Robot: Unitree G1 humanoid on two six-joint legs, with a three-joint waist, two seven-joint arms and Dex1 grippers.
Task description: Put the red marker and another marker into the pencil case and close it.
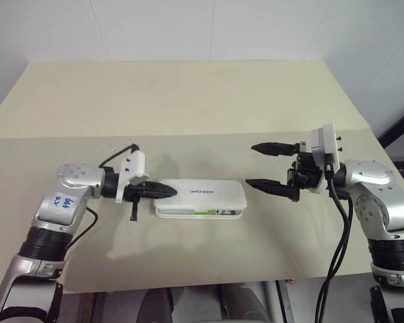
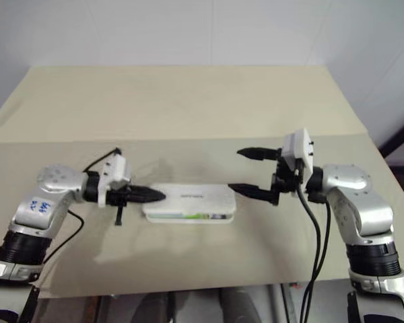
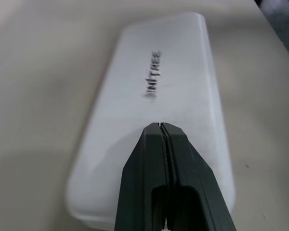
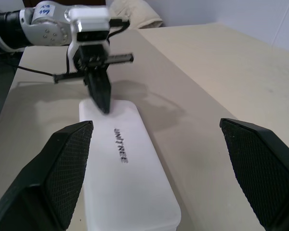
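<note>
1. Closing is the step we judge in hand: the pencil case (image 1: 200, 198) lies mid-table, lid down but for a thin front gap showing green.
2. Our left gripper (image 1: 167, 192), jaws pinched together and empty, rests on the case's left end.
3. Our right gripper (image 1: 266, 167), jaws wide and empty, hovers just beyond its right end.
4. Next we likely press the lid down firmly.

The white rounded-rectangle hard plastic pencil case (image 1: 200, 198) lies lengthwise across the lower middle of the head view, on the beige flat table (image 1: 188, 101); the black two-fingered left gripper (image 1: 167, 192) sits at its left end, tip over the lid's edge; the black two-fingered right gripper (image 1: 264, 165) hangs right of the case's right end, slightly higher in frame, apart from it; bare tabletop stretches behind toward the upper frame.
</note>
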